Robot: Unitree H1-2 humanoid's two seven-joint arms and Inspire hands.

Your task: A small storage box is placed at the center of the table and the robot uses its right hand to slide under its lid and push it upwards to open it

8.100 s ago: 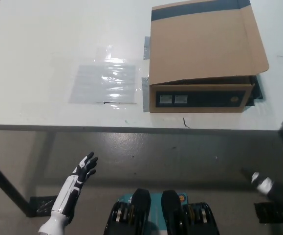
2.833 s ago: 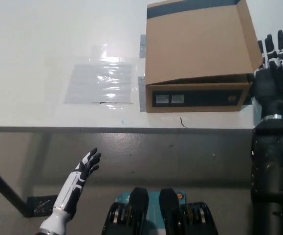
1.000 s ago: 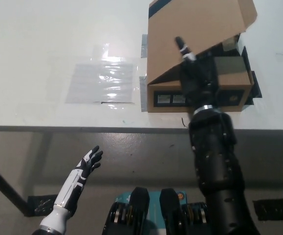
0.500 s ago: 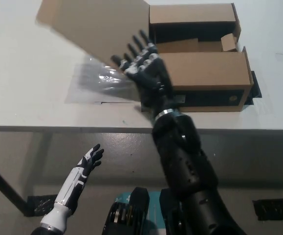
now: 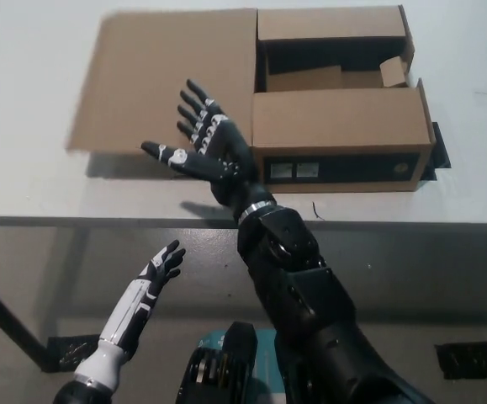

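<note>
Box open, lid flat.
Right hand splayed, empty, over lid; box beside it; left hand idle, open.

Views: we have one, from the head camera.
Facing: we look steeply down over the table edge, floor below it.
Nearness: the box sits near the top, the right hand mid-frame, the left hand at lower left.
Shared: nothing; we have no second view.
</note>
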